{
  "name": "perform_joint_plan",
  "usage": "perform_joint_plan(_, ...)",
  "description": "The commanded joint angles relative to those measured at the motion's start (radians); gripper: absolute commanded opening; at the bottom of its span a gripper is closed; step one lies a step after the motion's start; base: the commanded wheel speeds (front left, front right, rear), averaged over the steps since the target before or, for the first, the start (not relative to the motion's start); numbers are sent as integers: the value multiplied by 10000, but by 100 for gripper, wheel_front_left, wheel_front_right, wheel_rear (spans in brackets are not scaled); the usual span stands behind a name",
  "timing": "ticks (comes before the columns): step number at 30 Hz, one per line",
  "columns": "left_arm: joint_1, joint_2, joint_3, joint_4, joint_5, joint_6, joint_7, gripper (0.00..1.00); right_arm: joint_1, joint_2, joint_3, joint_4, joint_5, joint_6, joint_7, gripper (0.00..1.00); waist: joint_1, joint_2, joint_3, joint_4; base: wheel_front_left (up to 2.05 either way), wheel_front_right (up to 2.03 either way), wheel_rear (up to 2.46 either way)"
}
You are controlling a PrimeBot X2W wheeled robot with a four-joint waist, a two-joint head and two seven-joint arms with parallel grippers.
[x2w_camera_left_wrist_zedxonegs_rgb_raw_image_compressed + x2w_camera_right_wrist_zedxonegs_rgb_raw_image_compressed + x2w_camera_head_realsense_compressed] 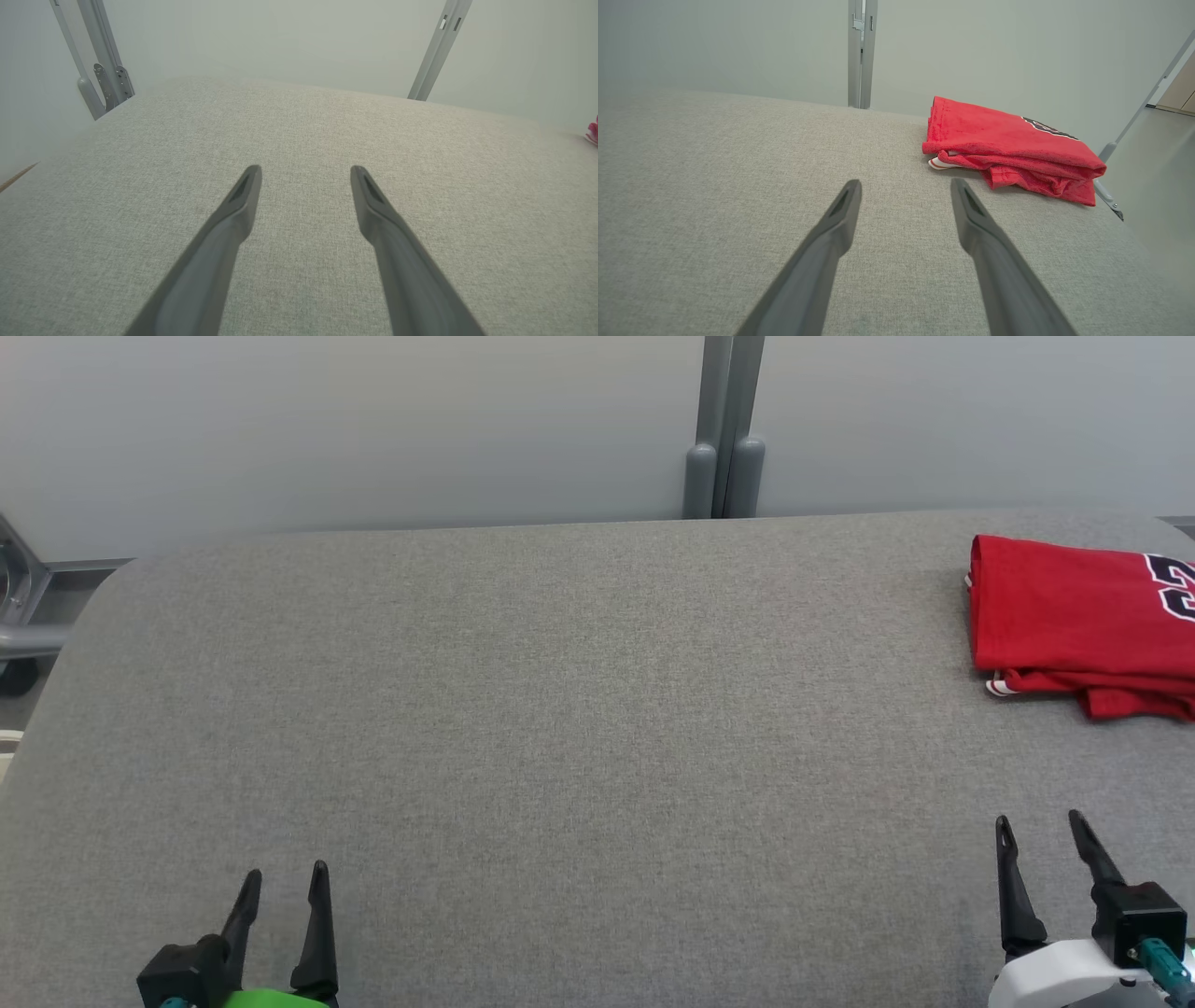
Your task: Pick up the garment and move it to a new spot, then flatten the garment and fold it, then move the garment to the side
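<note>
looks like the last step to me: the red garment (1074, 607) sits folded in a chunky rectangle at the far right edge of the grey felt-like table (560, 709), with white trim poking out underneath. the left gripper (287, 871) and right gripper (1040, 819) hang near the front, jaws wide apart, holding nothing. i'd guess the only move left is tidying the lumpy bottom layer.

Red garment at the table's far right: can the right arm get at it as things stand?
Probably yes. The right gripper is open, and just grey table surface lies between it and the folded red garment ahead, with nothing seen blocking the way.
</note>
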Motion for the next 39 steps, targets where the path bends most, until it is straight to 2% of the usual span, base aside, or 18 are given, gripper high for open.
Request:
perform_joint_plan(1,-11,-15,1,90,-26,0,21,0,-28,21,-16,114,25,0,13,0,1,0,-1,-1,0,0,0)
perform_joint_plan(6,14,-98,-65,453,-63,2,82,0,-15,131,-19,504,85,0,53,0,1,0,0,-4,0,0,0)
perform_joint_plan(22,-417,-258,295,271,-2757,-93,856,0,-463,79,132,554,3672,-2,863,0,1,0,-5,-65,0,0,0)
perform_joint_plan(39,-779,-401,590,102,-5130,-179,1519,0,-831,35,308,571,6824,-4,1533,0,1,0,-10,-129,0,0,0)
